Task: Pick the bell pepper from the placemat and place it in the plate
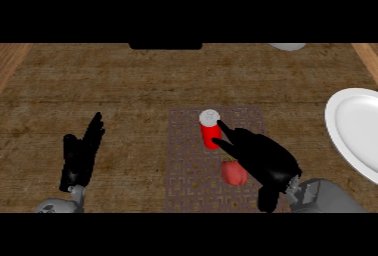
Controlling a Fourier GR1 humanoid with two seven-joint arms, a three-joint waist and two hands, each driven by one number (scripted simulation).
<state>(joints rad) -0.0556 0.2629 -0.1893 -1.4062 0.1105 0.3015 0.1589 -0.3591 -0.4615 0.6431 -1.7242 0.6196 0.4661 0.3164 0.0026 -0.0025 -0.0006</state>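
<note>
A red bell pepper lies on the brown patterned placemat near its middle. My right hand hovers over the mat's right part, open, its fingers stretched up and left. The pepper shows just at the palm's left edge, partly hidden by it, and no finger curls round it. The white plate sits at the right edge of the view, cut off by the frame. My left hand rests open at the left, fingers up, off the mat.
A red can with a white top lies on the mat's upper part, right at my right hand's fingertips. A black object and a grey one sit at the counter's far edge. Wooden strips border both sides.
</note>
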